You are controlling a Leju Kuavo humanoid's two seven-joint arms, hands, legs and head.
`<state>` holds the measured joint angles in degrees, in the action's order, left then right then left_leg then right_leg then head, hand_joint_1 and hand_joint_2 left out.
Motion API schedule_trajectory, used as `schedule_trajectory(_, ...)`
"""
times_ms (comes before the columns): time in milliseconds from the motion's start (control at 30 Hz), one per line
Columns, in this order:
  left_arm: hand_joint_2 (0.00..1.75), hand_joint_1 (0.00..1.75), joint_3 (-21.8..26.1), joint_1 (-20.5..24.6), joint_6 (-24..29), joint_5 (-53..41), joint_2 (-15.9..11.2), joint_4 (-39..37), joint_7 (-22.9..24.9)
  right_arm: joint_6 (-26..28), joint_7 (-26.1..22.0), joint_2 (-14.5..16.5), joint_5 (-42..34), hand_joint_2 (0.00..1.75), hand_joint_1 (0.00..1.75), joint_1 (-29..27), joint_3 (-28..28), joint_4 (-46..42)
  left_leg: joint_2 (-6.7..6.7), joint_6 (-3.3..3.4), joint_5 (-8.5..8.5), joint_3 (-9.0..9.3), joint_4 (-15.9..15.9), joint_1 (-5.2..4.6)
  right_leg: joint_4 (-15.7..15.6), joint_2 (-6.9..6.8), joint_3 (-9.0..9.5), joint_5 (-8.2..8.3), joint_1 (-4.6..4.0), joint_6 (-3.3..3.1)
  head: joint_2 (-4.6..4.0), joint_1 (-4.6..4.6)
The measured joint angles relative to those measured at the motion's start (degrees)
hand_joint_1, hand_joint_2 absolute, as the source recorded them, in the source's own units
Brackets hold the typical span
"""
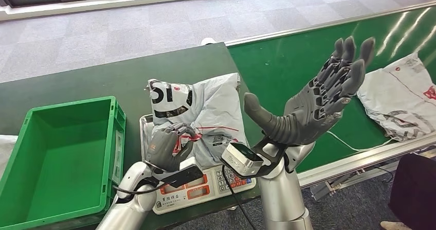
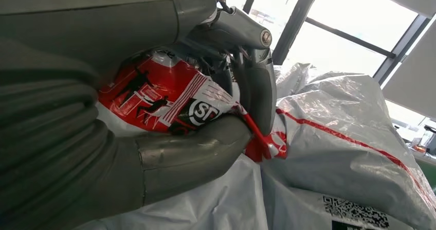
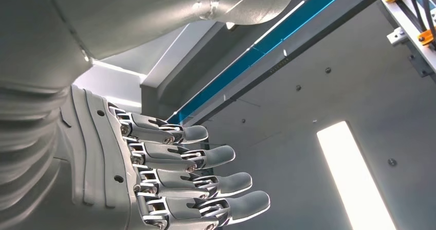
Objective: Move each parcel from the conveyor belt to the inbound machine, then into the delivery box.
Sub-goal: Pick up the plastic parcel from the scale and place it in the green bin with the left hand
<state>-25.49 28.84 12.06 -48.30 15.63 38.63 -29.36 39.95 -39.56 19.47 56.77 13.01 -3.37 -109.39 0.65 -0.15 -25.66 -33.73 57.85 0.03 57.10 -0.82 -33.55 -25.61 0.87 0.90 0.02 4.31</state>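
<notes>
Left hand (image 1: 167, 148) on parcel (image 1: 205, 111) (wrist view: thumb-and-finger pinch)

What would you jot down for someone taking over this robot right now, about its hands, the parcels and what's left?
Left hand grips the near edge of the grey parcel lying on the scale.
Right hand is raised, open and holds nothing.
Green crate beside the scale has no parcel in it.
A second grey parcel waits on the green conveyor belt.
Done: first parcel is on the scale.
Left: move it into the crate, then handle the second.
</notes>
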Motion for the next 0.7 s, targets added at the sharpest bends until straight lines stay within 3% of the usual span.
schedule_trajectory(700, 1.75, 1.75, 0.0, 0.0, -0.1, -0.3, 0.0, 0.1, 0.4, 0.0, 0.3, 0.0, 0.9, 1.75, 0.00, -0.3, -0.3, 0.0, 0.00, 0.00, 0.00, 0.00, 0.0, 0.00, 0.0, 0.00, 0.00, 0.00, 0.00, 0.00, 0.00, 0.00)
